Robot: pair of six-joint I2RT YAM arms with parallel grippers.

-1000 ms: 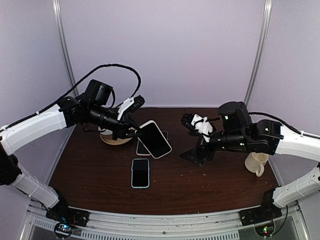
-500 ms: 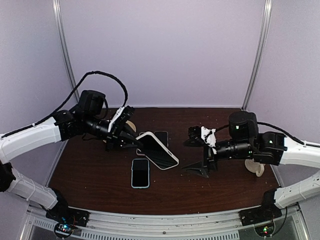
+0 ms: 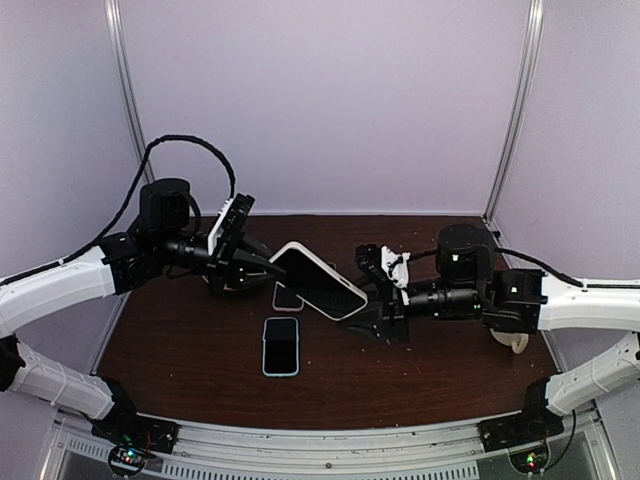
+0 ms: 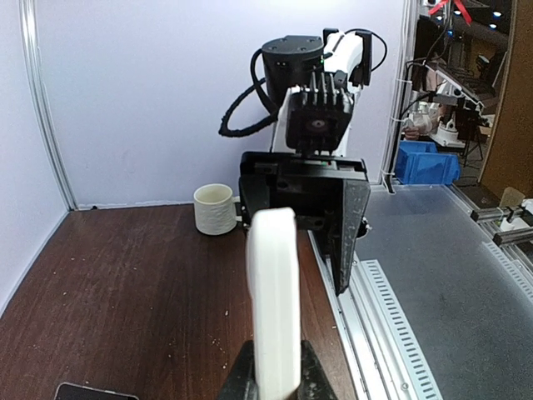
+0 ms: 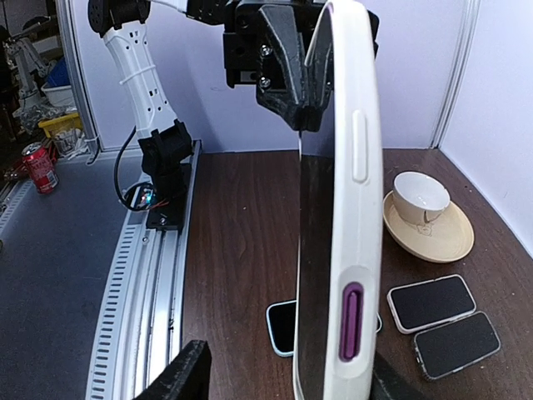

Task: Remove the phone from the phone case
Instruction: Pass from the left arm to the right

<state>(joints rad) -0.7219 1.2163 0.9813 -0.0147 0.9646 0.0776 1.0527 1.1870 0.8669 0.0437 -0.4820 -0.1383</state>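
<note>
At the lower centre of the overhead view, a blue-edged phone lay flat and screen up on the dark bench, apart from both arms. Just above it in the frame, the phone, seated in its white phone case, was held off the bench at a tilt, spanning the gap between the two arms. The left gripper was clamped on the upper left end of the case; the left wrist view showed the case edge-on, pinched between the two fingers at the bottom of the frame. The right gripper stood at the lower right end of the case with its fingers apart, one on each side. In the right wrist view the finger at lower left showed a clear gap to the phone's screen, while the one at lower right sat close to the back of the case; contact there could not be determined. Beneath the held phone, two further phones lay side by side on the bench, partly hidden in the overhead view. Beyond them, under the left arm, a cup sat on a saucer. At the right of the overhead frame a pale mug stood behind the right arm.
</note>
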